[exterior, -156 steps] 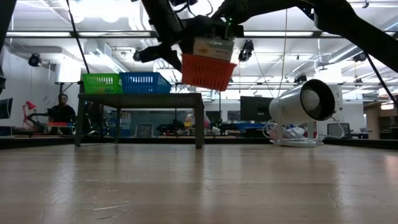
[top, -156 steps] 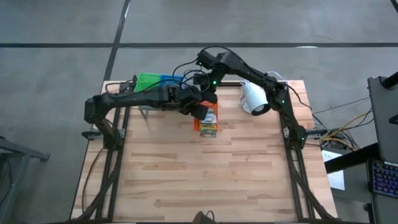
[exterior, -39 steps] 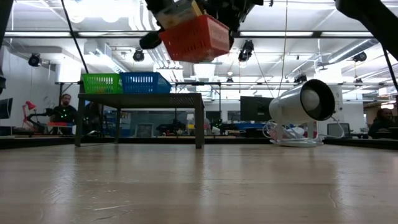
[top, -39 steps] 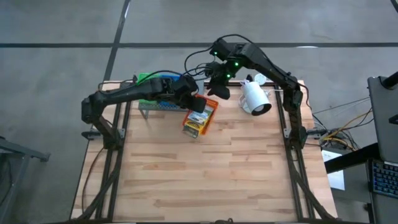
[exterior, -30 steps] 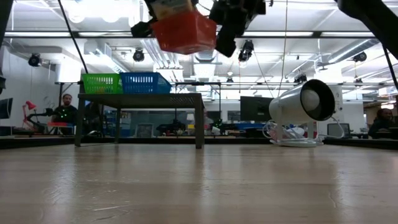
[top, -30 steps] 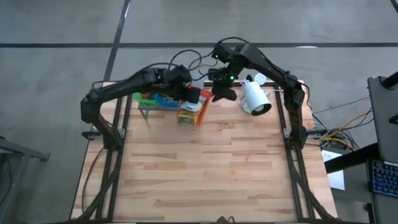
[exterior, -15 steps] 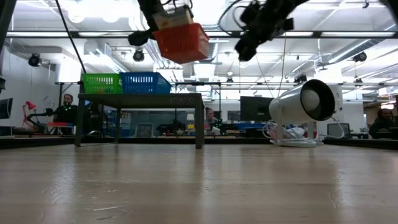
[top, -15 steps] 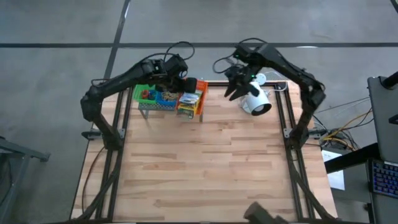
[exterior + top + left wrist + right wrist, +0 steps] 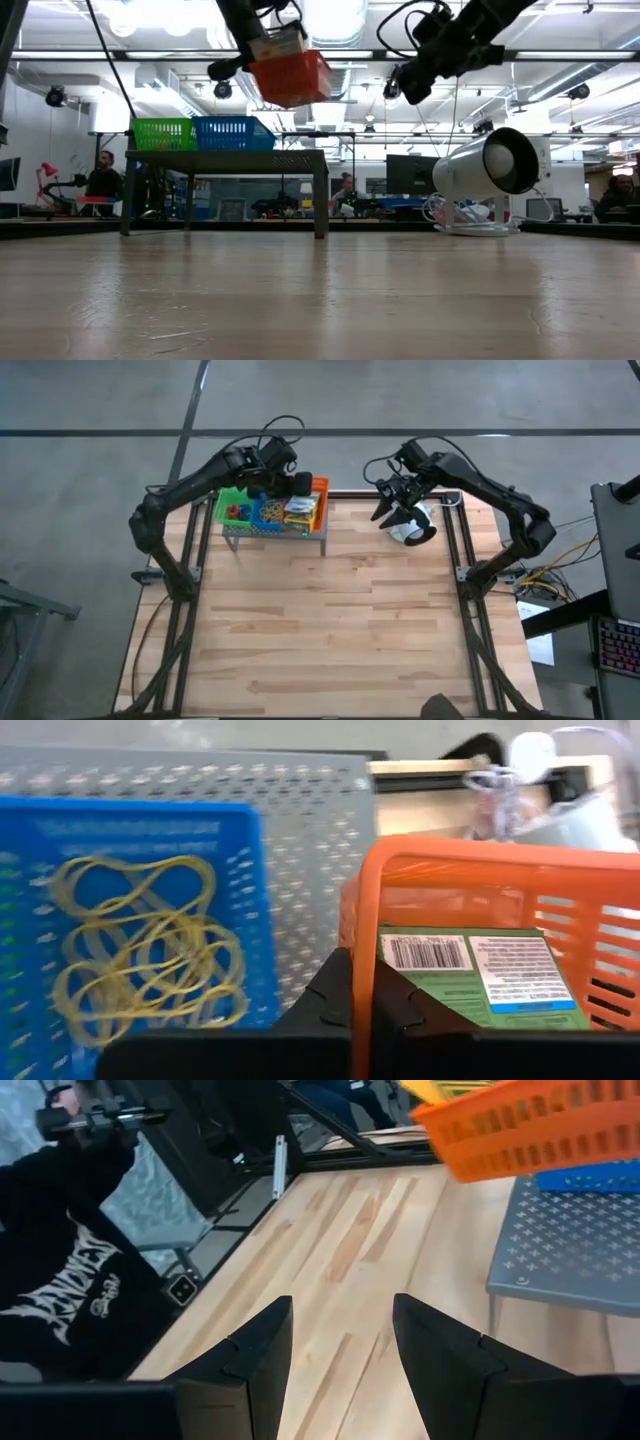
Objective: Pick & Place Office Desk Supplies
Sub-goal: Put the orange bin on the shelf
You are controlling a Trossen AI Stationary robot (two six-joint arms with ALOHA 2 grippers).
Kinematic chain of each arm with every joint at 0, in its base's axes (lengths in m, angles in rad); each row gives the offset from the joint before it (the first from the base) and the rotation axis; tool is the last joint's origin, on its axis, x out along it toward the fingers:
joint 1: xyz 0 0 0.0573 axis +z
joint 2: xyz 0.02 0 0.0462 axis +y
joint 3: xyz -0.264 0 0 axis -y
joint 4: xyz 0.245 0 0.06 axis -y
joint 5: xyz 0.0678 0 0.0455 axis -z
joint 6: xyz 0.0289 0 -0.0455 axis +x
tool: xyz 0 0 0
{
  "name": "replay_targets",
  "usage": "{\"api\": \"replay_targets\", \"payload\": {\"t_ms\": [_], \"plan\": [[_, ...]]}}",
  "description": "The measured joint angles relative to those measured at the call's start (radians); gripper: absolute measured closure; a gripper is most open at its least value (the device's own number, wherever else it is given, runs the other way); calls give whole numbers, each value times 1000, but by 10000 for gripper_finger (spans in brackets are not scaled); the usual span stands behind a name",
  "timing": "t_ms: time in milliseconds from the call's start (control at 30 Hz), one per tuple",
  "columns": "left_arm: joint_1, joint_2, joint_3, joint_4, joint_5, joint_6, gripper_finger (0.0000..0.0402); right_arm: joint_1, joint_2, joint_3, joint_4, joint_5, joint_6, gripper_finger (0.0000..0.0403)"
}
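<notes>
While the red-orange tray (image 9: 291, 77) is held in the air above the open end of the grey perforated shelf (image 9: 226, 159), its near wall is seen clamped between the closed fingers of the left gripper (image 9: 358, 998). Two card boxes are carried inside it; on the green one (image 9: 480, 970) a white barcode label, a block of fine white print and a blue strip are visible, though none of the text can be read. A second box (image 9: 301, 508) is seen from above beside it, yellowish, perhaps with a picture on top.

On the shelf, at the far left part of the counter (image 9: 340, 620), two more trays are stood side by side: the green tray (image 9: 163, 133) at the outer end and the blue tray (image 9: 234, 132) next to it. A tangle of thin tan rubber bands (image 9: 140, 955) is contained in the blue tray. Small red items (image 9: 235, 511) are seen in the green tray; their shape cannot be made out.

The right gripper (image 9: 338, 1342) is found raised in the air beside the white lamp (image 9: 492, 166), well apart from the trays, its fingers spread and nothing between them. A person in a black printed garment (image 9: 70, 1270) is visible beyond the counter edge.
</notes>
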Motion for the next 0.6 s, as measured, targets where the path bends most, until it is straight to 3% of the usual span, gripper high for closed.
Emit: {"api": "replay_targets", "payload": {"t_ms": [367,600], "plan": [[-2,10,-47,69,-8,84,399,0,-3,-104,111,-4,62,232],[-1,83,-47,109,26,123,399,0,-3,-139,130,-9,62,232]]}}
